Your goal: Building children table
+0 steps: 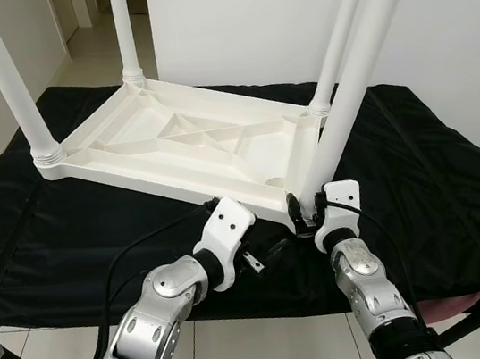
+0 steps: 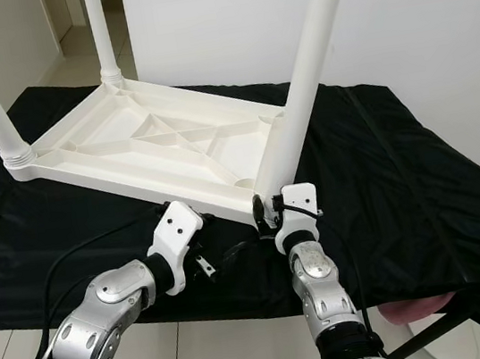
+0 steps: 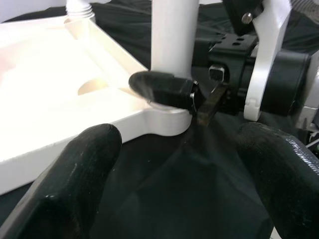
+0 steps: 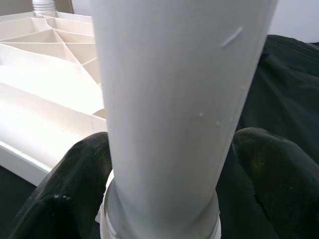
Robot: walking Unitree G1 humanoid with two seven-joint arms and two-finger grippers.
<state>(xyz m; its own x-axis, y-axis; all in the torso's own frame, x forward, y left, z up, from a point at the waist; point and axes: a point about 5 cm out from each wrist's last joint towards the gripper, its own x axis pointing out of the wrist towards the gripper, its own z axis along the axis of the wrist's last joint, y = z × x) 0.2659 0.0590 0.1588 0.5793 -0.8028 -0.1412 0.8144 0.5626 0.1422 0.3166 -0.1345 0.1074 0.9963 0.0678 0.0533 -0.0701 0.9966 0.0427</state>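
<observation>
White plastic children's table top (image 1: 171, 140) is lying upside down on the black-draped desk (image 1: 42, 245), its near right corner close to the desk's near edge. Right gripper (image 1: 304, 212) is clamping the near right leg (image 1: 346, 100) at its base; left gripper (image 1: 254, 259), fingers spread wide and holding nothing, is hovering just left. Likely seating this leg: keep it upright while twisting, open desk lying right.

Both head cameras look forward and down from above the robot's arms, sharing the black-draped tabletop (image 1: 453, 157) and the upturned white table (image 1: 171, 140); the left wrist camera sits low and close, facing the right hand (image 3: 199, 97) at the near leg (image 3: 172, 40); the right wrist camera presses right against that same leg.
</observation>
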